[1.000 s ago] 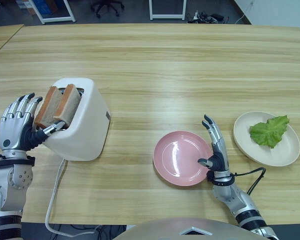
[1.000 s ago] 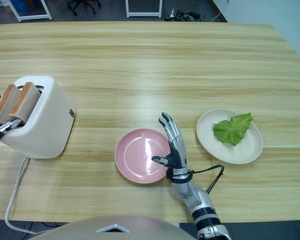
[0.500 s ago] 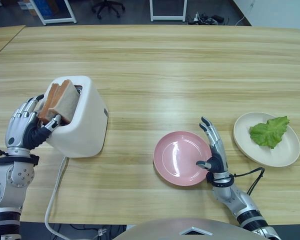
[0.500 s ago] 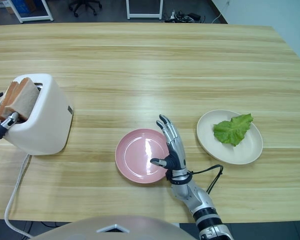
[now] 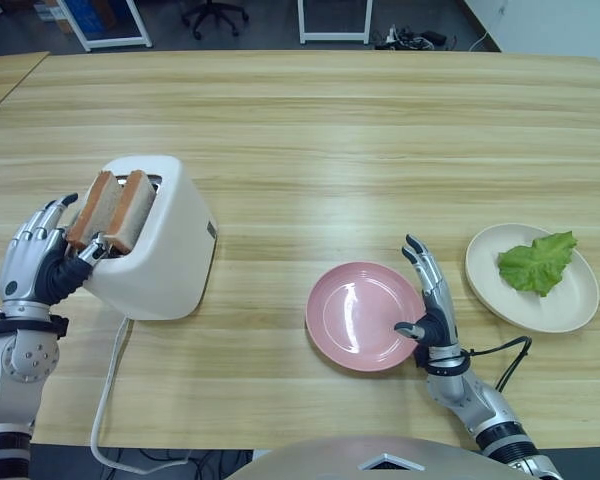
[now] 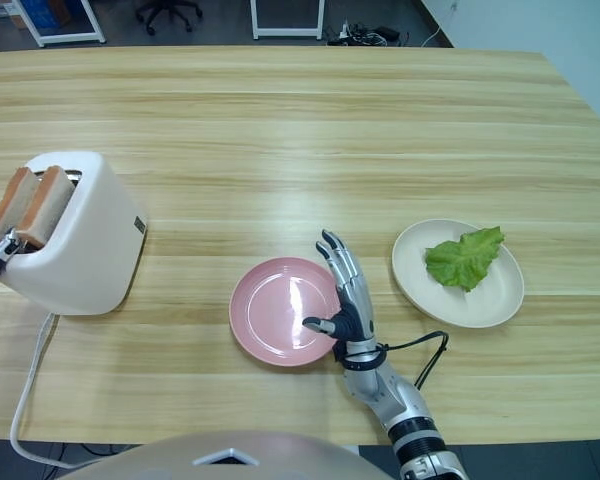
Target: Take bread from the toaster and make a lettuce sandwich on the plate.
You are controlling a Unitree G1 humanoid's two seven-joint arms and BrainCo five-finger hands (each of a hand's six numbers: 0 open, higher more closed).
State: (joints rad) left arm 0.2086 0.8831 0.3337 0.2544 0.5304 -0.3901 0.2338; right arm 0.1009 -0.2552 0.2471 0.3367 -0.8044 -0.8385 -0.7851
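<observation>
Left hand (image 5: 35, 265) is closing on the left slice (image 5: 88, 205): fingers on its far-left face, thumb on the near edge. The slice is not out yet and sits in its slot next to the right slice (image 5: 132, 208), both in the white toaster (image 5: 165, 250) at the left of the table. Right hand (image 5: 430, 300) is spread flat and holds nothing. It's parked at the right rim of the pink plate (image 5: 355, 315); I can't tell if it's touching.

Risks as I see them:
- The toaster stands upright. If the slice binds in the slot, a pull could drag or topple it.
- The pinch is on soft bread, so too much squeeze tears it and too little drops it short of the plate.
- The right slice is just beside the grip and could come out with it.
- The cord (image 5: 108, 390) runs off the near edge and would snag if the toaster shifts.
- The right hand could nudge the plate.

The lettuce (image 5: 537, 262) is on the cream plate (image 5: 510, 300), far right and untouched. The table (image 5: 330, 130) is light wood. Beyond its far edge I see an office chair base (image 5: 215, 12) and white frame legs (image 5: 335, 20).
</observation>
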